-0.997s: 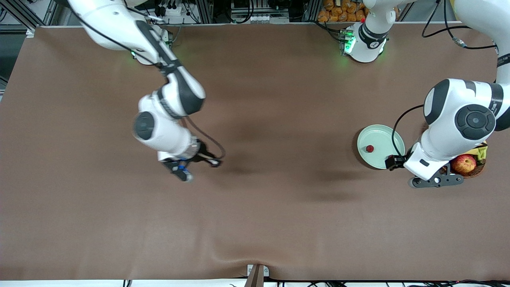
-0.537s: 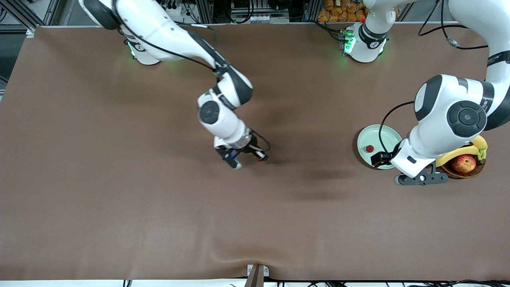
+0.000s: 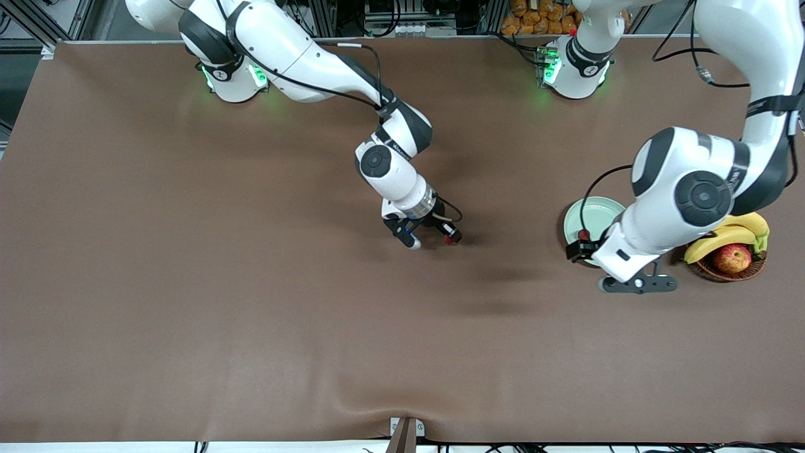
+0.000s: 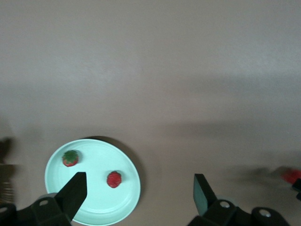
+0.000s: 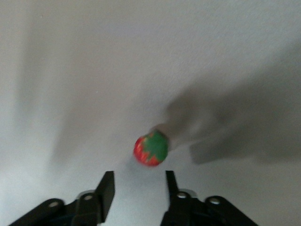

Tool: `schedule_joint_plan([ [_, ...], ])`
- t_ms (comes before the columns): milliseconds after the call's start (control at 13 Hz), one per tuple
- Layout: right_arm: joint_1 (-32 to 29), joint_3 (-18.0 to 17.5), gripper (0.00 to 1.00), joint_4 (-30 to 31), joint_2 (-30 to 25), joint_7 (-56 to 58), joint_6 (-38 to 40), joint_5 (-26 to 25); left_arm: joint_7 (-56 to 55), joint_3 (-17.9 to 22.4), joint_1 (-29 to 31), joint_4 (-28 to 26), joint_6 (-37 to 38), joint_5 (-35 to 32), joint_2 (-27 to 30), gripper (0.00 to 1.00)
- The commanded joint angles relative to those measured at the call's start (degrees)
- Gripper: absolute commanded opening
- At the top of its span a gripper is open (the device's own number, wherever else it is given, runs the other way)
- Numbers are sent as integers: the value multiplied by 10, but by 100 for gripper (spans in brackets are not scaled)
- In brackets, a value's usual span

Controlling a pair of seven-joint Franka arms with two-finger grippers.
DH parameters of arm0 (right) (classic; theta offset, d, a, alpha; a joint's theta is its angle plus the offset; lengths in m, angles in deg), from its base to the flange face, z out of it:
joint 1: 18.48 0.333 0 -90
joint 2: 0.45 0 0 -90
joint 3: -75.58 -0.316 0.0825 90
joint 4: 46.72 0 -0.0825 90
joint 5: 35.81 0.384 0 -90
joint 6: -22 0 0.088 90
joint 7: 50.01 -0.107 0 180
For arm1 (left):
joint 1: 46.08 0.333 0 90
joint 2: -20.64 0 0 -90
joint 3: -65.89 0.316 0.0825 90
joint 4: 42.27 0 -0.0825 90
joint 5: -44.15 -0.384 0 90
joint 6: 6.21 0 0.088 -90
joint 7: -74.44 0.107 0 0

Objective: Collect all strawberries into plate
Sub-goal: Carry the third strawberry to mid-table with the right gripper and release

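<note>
With fingers parted, right pincer [image 5: 136, 195] at frame centre, over bench [image 3: 188, 283]; strawberry [image 5: 151, 149] loose just ahead, unheld. Left pincer [image 4: 138, 195] spread wide, centre right, over plate [image 4: 94, 197] rim; two strawberries [image 4: 114, 179] inside.

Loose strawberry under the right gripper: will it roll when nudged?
Probably. The strawberry looks small and rounded, so a finger's nudge could roll it on the smooth table. Likely light too; the open right gripper should straddle it first.

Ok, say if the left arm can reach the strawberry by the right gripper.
Probably: bare table separates the left gripper, over the plate, from that strawberry, though the right gripper crowds it.
</note>
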Motion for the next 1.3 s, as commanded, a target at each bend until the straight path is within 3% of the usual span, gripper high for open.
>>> schedule_joint_plan([
  [0,-14,5,100,-18,-4,-7,24,-3,-15,-1,-3,8,11,10,-8,100],
  [230,-69,-3,100,-20,-40,-1,112,-28,-31,0,-19,5,11,10,-23,100],
  [460,-172,-66,100,-18,-77,0,198,-99,-82,0,-49,0,8,10,-38,100],
  [537,-194,-72,100,-18,-91,2,220,-117,-119,0,-69,1,4,8,-47,100],
  [691,-238,-74,100,-17,-120,38,289,-126,-204,1,-111,6,-12,1,-70,100],
  [997,-323,-73,100,-17,-176,168,419,-126,-235,4,-169,7,-43,1,-103,100],
  [1228,-389,-69,100,-17,-226,299,531,-127,-225,2,-205,9,-61,-101,-141,100],
])
